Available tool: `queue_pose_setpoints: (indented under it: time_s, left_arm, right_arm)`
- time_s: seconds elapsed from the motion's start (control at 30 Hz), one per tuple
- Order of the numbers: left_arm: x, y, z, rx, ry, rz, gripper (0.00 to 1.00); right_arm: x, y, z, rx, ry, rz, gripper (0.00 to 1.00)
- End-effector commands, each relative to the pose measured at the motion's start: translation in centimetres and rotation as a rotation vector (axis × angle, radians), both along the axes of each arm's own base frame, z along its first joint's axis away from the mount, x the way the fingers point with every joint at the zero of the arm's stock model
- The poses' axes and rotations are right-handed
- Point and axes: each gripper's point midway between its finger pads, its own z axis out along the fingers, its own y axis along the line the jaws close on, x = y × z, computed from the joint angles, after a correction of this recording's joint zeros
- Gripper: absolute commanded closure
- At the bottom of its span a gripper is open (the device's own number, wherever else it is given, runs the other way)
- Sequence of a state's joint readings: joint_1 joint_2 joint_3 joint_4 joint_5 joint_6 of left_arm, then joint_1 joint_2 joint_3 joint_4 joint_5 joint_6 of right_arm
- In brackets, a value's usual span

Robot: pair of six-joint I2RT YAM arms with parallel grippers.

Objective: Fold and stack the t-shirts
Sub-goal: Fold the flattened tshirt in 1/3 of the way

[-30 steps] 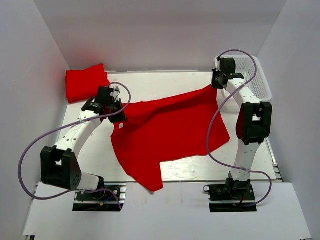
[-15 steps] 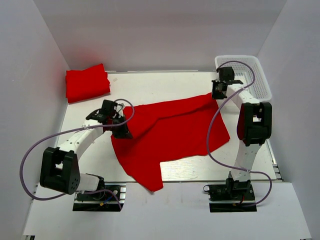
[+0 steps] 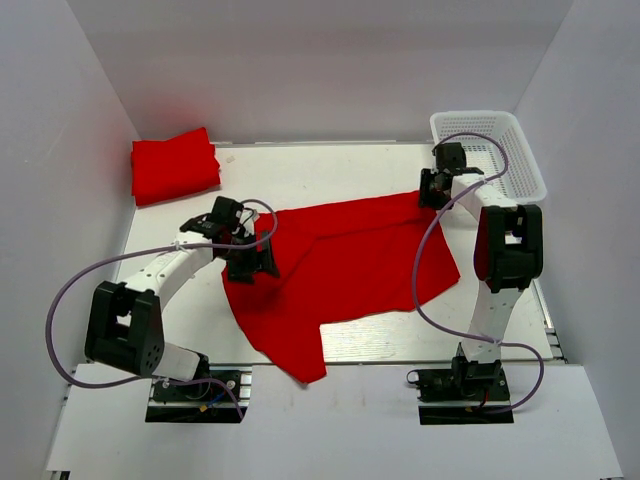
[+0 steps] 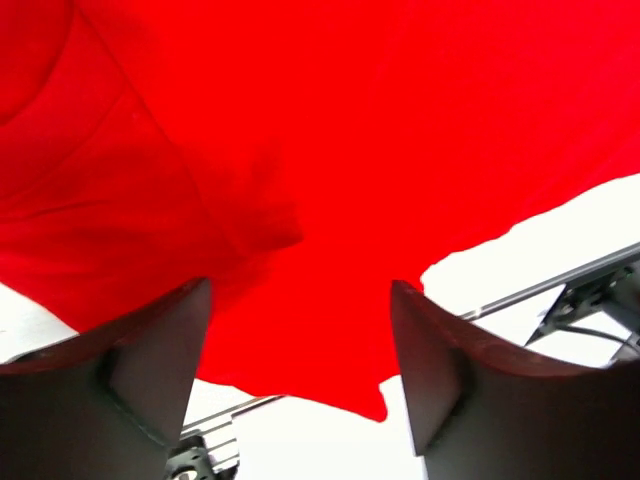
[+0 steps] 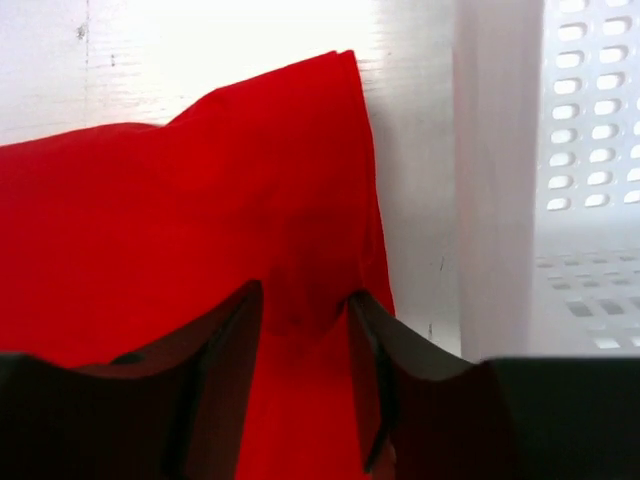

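A red shirt (image 3: pixel 340 270) lies spread and rumpled across the middle of the bench (image 3: pixel 320 168). A folded shirt (image 3: pixel 174 165) sits in the far left corner. The left pincer (image 3: pixel 252 262) hangs over the spread shirt's left edge, jaws wide apart, holding nothing. The right pincer (image 3: pixel 430 190) is at the shirt's far right corner, jaws parted with cloth showing in the gap, just beside the white basket (image 3: pixel 512 150).

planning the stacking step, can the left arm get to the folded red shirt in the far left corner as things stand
Probably yes: only bare table lies between the left end effector and the folded shirt, and its jaws are open.
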State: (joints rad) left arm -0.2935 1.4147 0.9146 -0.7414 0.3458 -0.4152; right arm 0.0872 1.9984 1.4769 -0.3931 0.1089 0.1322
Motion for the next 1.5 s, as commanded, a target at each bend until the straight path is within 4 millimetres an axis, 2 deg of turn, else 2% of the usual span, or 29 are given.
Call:
queue_pose_setpoints:
  time_s: [0.0, 0.07, 0.1, 0.2, 0.23, 0.27, 0.37, 0.4, 0.43, 0.53, 0.6, 0.63, 0.67, 0.77, 0.8, 0.87, 0.9, 0.97, 1.07, 1.17, 1.2, 1.23, 1.27, 1.3, 1.33, 1.37, 1.4, 1.43, 1.47]
  left_arm:
    - [1.3, 0.1, 2.1, 0.026, -0.063, -0.022, 0.16]
    - [2.4, 0.6, 2.6, 0.07, -0.085, -0.023, 0.1]
    - [2.7, 0.7, 3.0, 0.079, -0.096, -0.018, 0.09]
    - [4.1, 0.5, 3.5, 0.08, -0.128, -0.013, 0.05]
    - [5.2, 0.1, 3.9, 0.07, -0.161, -0.011, 0.05]
    - [6.1, 0.1, 4.1, 0.078, -0.181, -0.003, 0.01]
    - [9.0, -0.3, 5.0, 0.081, -0.25, 0.013, 0.01]
    - [10.2, 0.2, 4.2, 0.106, -0.248, 0.034, 0.01]
    - [12.0, -0.1, 4.9, 0.103, -0.294, 0.057, 0.01]
    - [16.1, 0.6, 4.0, 0.16, -0.337, 0.137, 0.01]
    - [17.5, 1.0, 2.6, 0.201, -0.315, 0.186, 0.01]
    - [18.8, 0.9, 2.9, 0.207, -0.323, 0.202, 0.01]
    - [18.9, 1.1, 0.4, 0.245, -0.262, 0.199, 0.01]
    - [20.2, 2.0, -1.4, 0.3, -0.217, 0.23, 0.01]
    - [20.2, 2.4, -3.1, 0.338, -0.183, 0.233, 0.01]
    - [20.6, 3.3, -3.9, 0.373, -0.161, 0.272, 0.01]
    - [20.4, 3.9, -4.4, 0.401, -0.148, 0.294, 0.01]
    - [20.5, 4.9, -5.4, 0.418, -0.124, 0.321, 0.01]
    - [20.4, 5.9, -6.9, 0.432, -0.089, 0.333, 0.01]
    - [21.1, 6.4, -7.9, 0.427, -0.077, 0.347, 0.01]
    - [21.9, 6.3, -8.7, 0.429, -0.081, 0.339, 0.01]
    - [22.4, 6.0, -9.0, 0.419, -0.08, 0.335, 0.01]
    - [23.1, 6.4, -9.2, 0.421, -0.084, 0.338, 0.01]
    - [24.6, 6.2, -8.5, 0.415, -0.113, 0.332, 0.01]
    - [24.5, 6.7, -10.1, 0.433, -0.066, 0.332, 0.01]
    - [26.3, 6.5, -9.1, 0.426, -0.106, 0.322, 0.01]
    - [27.3, 7.0, -9.2, 0.427, -0.119, 0.324, 0.01]
    - [27.5, 6.8, -10.7, 0.43, -0.096, 0.305, 0.01]
    - [29.3, 6.4, -9.8, 0.412, -0.145, 0.277, 0.01]
  right_arm:
    - [0.8, 0.3, 3.4, 0.017, -0.091, 0.003, 0.49]
    - [0.7, 0.2, 3.5, 0.015, -0.093, -0.002, 0.29]
    - [0.8, 0.1, 3.8, 0.012, -0.099, 0.0, 0.1]
    - [0.9, 0.5, 4.3, 0.02, -0.109, 0.017, 0.1]
    - [0.9, 0.7, 4.4, 0.028, -0.113, 0.023, 0.1]
    - [0.9, 1.2, 4.6, 0.043, -0.116, 0.048, 0.1]
    - [1.1, 2.6, 5.0, 0.096, -0.126, 0.113, 0.1]
    - [1.2, 2.8, 5.0, 0.107, -0.132, 0.128, 0.1]
    - [1.2, 3.9, 5.1, 0.143, -0.132, 0.165, 0.1]
    - [1.6, 5.0, 5.2, 0.161, -0.138, 0.216, 0.1]
    - [1.9, 5.6, 4.9, 0.164, -0.133, 0.24, 0.1]
    - [2.0, 5.9, 4.6, 0.168, -0.126, 0.245, 0.1]
    - [2.3, 6.0, 4.1, 0.168, -0.119, 0.248, 0.1]
    - [2.8, 6.4, 3.5, 0.171, -0.108, 0.25, 0.1]
    - [2.9, 6.3, 2.4, 0.177, -0.084, 0.242, 0.1]
    - [3.2, 6.8, 2.1, 0.189, -0.08, 0.252, 0.1]
    - [3.2, 6.9, 0.9, 0.197, -0.057, 0.246, 0.1]
    - [3.6, 7.0, 0.5, 0.201, -0.055, 0.243, 0.1]
    - [4.0, 6.8, -1.5, 0.201, -0.018, 0.22, 0.1]
    - [4.5, 6.7, -2.9, 0.205, 0.001, 0.186, 0.1]
    - [5.2, 6.5, -2.6, 0.2, -0.013, 0.173, 0.1]
    - [5.0, 6.5, -3.8, 0.206, 0.012, 0.148, 0.1]
    - [5.3, 6.3, -3.8, 0.202, 0.009, 0.136, 0.1]
    - [5.9, 6.3, -3.4, 0.201, -0.008, 0.13, 0.1]
    - [5.8, 6.3, -4.2, 0.204, 0.007, 0.122, 0.1]
    - [6.0, 6.5, -4.2, 0.208, 0.005, 0.119, 0.1]
    - [6.9, 6.5, -3.7, 0.211, -0.011, 0.116, 0.1]
    - [7.1, 6.7, -3.6, 0.214, -0.015, 0.116, 0.1]
    - [7.1, 6.7, -4.0, 0.21, -0.01, 0.112, 0.1]
